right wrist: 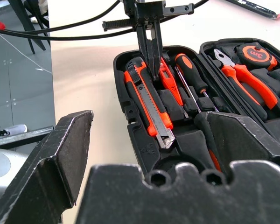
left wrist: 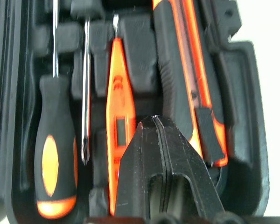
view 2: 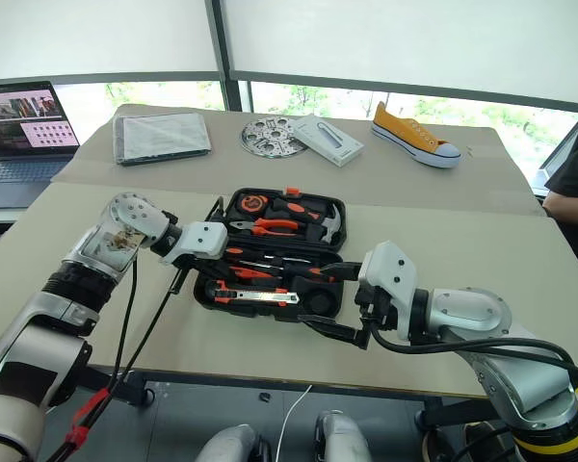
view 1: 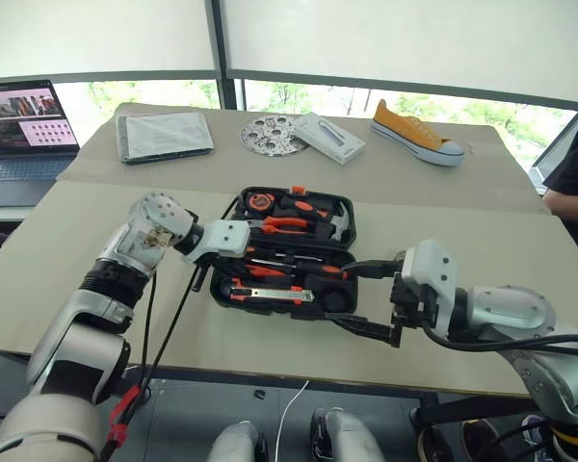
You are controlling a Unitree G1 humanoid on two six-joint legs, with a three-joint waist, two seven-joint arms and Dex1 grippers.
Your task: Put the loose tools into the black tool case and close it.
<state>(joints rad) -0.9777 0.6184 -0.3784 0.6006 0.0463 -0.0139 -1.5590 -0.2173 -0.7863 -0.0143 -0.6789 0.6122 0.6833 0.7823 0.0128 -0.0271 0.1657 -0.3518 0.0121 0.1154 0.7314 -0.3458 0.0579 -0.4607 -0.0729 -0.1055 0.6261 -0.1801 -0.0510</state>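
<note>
One left hand (right wrist: 151, 51), pinched closed, tip beside tester screwdriver (left wrist: 119, 116) in case (view 1: 342, 207).

Left claw (right wrist: 151, 51) points down, fingers pressed together; right claw (view 1: 368, 300) gapes wide.

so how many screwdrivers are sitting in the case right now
3: a black-and-orange screwdriver in its recess, the slim orange tester screwdriver beside the utility knife, and a second black-and-orange screwdriver. Others may be hidden.
</note>
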